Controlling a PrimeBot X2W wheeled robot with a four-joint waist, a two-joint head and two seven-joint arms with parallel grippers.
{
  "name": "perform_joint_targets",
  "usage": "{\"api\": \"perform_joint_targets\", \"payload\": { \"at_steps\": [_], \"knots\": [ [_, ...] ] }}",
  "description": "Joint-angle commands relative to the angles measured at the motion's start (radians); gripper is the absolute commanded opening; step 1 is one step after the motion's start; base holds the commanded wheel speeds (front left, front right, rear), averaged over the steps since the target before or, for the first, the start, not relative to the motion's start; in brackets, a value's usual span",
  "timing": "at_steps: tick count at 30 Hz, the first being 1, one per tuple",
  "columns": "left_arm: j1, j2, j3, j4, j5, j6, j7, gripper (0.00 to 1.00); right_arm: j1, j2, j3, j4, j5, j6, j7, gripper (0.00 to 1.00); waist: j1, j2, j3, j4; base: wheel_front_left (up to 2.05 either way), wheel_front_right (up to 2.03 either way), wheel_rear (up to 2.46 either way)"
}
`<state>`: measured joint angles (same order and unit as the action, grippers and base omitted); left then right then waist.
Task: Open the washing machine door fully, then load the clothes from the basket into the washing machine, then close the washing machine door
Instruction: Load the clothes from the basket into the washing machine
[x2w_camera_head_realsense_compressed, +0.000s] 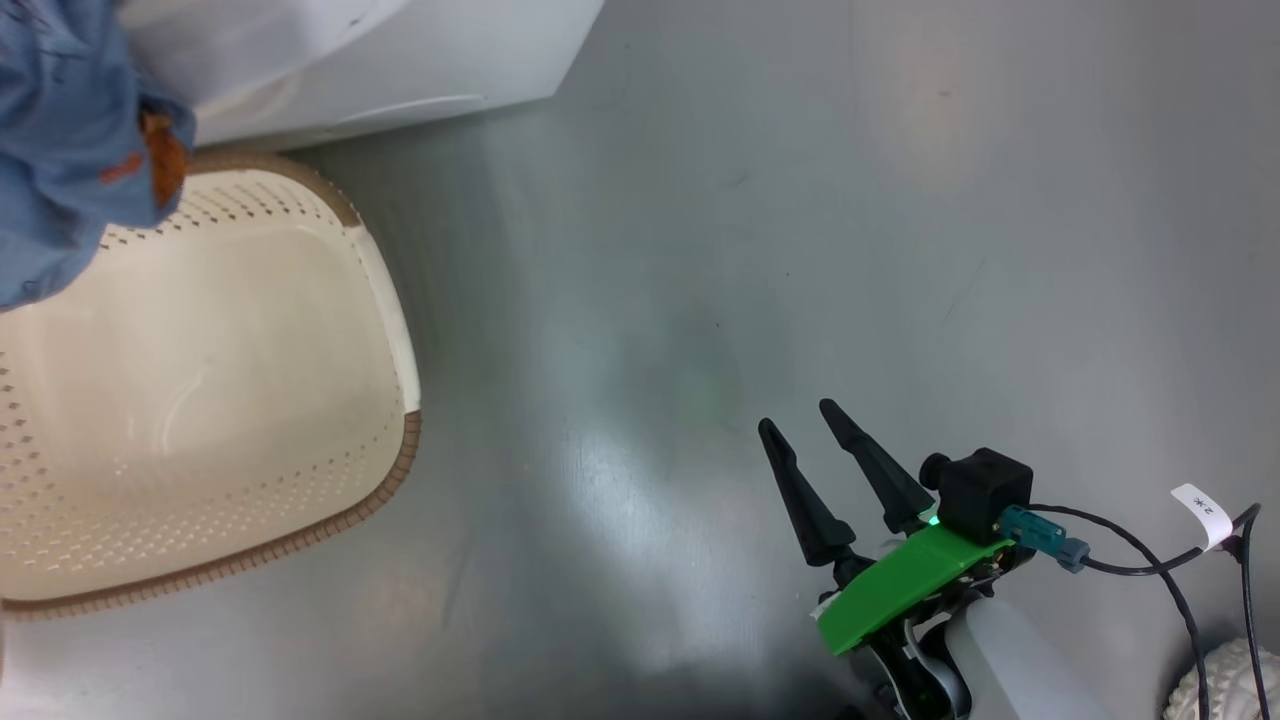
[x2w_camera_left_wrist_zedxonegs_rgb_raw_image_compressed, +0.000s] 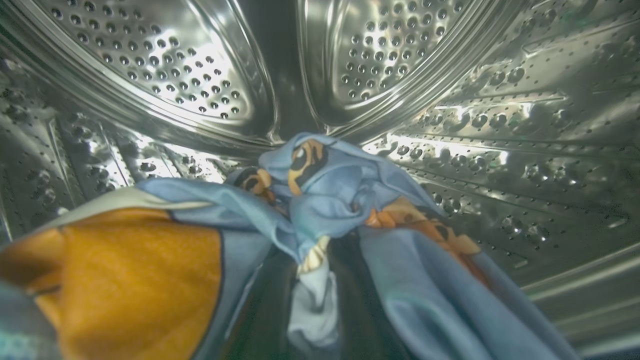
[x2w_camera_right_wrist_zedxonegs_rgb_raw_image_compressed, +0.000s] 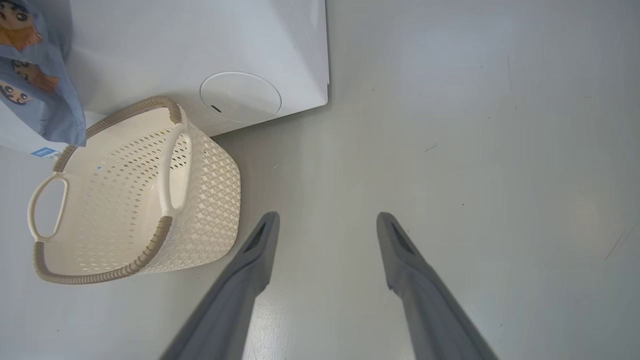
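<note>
Clothes (x2w_camera_left_wrist_zedxonegs_rgb_raw_image_compressed: 345, 195), light blue with orange bear prints, were bunched inside the steel drum (x2w_camera_left_wrist_zedxonegs_rgb_raw_image_compressed: 165, 75) of the washing machine (x2w_camera_right_wrist_zedxonegs_rgb_raw_image_compressed: 200, 40). A loose tail hung out of its mouth above the far left corner of the basket (x2w_camera_head_realsense_compressed: 395, 470). The fabric looked soft, light and limp, likely to slide on polished steel and to trail or snag at the opening. A pinch on a gathered fold would probably hold better than one on a single hem.

The left gripper (x2w_camera_left_wrist_zedxonegs_rgb_raw_image_compressed: 314, 250) was mostly buried in cloth, its dark fingers apparently nipped on a bunched fold. The right gripper (x2w_camera_head_realsense_compressed: 797, 415) hung over the floor (x2w_camera_head_realsense_compressed: 800, 200), fingers spread wide and holding nothing.

The left wrist view gave the drum's inside. The head and right wrist views gave the hanging tail and the basket, with no cloth seen in it.
</note>
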<state>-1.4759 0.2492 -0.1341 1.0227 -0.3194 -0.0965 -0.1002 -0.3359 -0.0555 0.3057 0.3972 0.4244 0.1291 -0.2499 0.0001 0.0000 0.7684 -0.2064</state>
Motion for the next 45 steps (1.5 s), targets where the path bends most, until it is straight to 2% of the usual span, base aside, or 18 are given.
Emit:
{"api": "perform_joint_targets", "payload": {
  "at_steps": [1, 7, 13, 17, 18, 19, 20, 45],
  "knots": [
    [-0.022, 0.052, -0.001, -0.031, 0.017, 0.004, -0.047, 0.0, 0.018, 0.005, 0.022, -0.017, 0.011, 0.002, -0.012, 1.0, -0.0001, 0.0, 0.024, -0.005, 0.0, 0.0, 0.0],
    [-0.041, 0.068, -0.009, -0.096, 0.043, 0.001, -0.155, 0.0, 0.006, 0.005, 0.036, -0.02, 0.02, 0.002, -0.012, 1.0, -0.0001, 0.0, 0.04, -0.001, 0.0, 0.0, 0.0],
    [0.014, 0.078, 0.04, -0.388, 0.097, 0.01, -0.161, 0.0, -0.008, 0.005, 0.048, -0.021, 0.026, 0.002, -0.012, 1.0, -0.0001, 0.0, 0.053, 0.002, 0.0, 0.0, 0.0],
    [0.069, 0.062, 0.066, -0.435, 0.113, 0.004, -0.161, 0.0, -0.013, 0.005, 0.047, -0.012, 0.026, 0.002, -0.012, 1.0, -0.0001, 0.0, 0.046, 0.006, 0.0, 0.0, 0.0],
    [0.089, 0.054, 0.076, -0.435, 0.117, 0.001, -0.161, 0.16, -0.016, 0.005, 0.046, -0.008, 0.026, 0.002, -0.012, 1.0, -0.0001, 0.0, 0.041, 0.009, 0.0, 0.0, 0.0],
    [0.096, 0.051, 0.082, -0.432, 0.117, -0.001, -0.161, 0.94, -0.018, 0.005, 0.045, -0.008, 0.026, 0.002, -0.012, 1.0, -0.0001, 0.0, 0.038, 0.011, 0.0, 0.0, 0.0],
    [0.101, 0.048, 0.087, -0.43, 0.118, -0.003, -0.161, 1.0, -0.019, 0.005, 0.043, -0.007, 0.026, 0.002, -0.012, 1.0, -0.0001, 0.0, 0.036, 0.013, 0.0, 0.0, 0.0],
    [0.236, -0.055, 0.097, -0.442, 0.088, -0.034, -0.162, 1.0, -0.049, 0.005, 0.002, 0.028, 0.007, 0.002, -0.012, 1.0, -0.0001, 0.0, -0.064, 0.105, 0.0, 0.0, 0.0]
  ]
}}
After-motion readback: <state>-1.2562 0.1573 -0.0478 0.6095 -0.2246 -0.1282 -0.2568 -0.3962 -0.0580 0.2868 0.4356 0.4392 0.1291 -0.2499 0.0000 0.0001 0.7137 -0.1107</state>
